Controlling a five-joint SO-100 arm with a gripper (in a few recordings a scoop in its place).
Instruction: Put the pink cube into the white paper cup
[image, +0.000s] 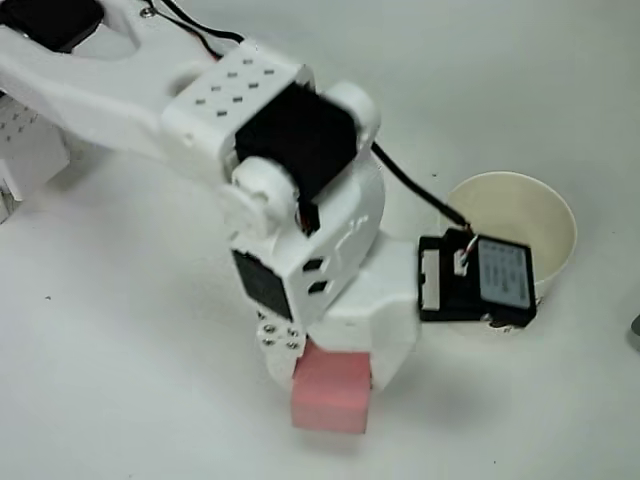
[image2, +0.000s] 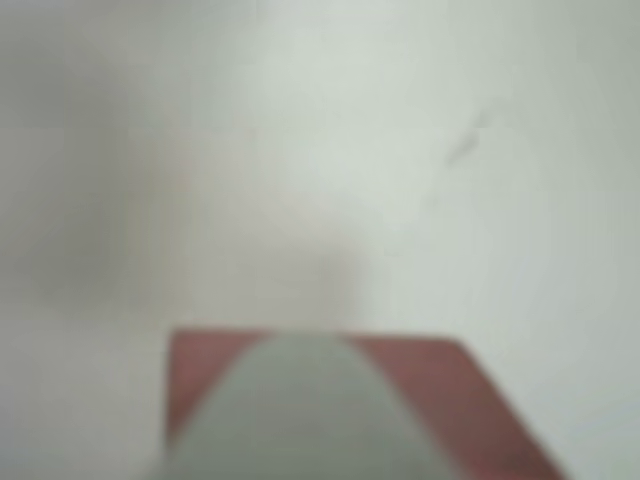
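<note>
White and bare, the surface (image: 120, 380) carries the cup (image: 545, 215) at the right of the overhead view, and its cream inside holds nothing yet. The pink cube (image: 331, 391) sits near the bottom edge, well apart from the cup, at the tip of the tool (image: 335, 365). Its fingers straddle the cube, and they are clamped on it. By my reading, carrying across and dropping in both remain.
</note>
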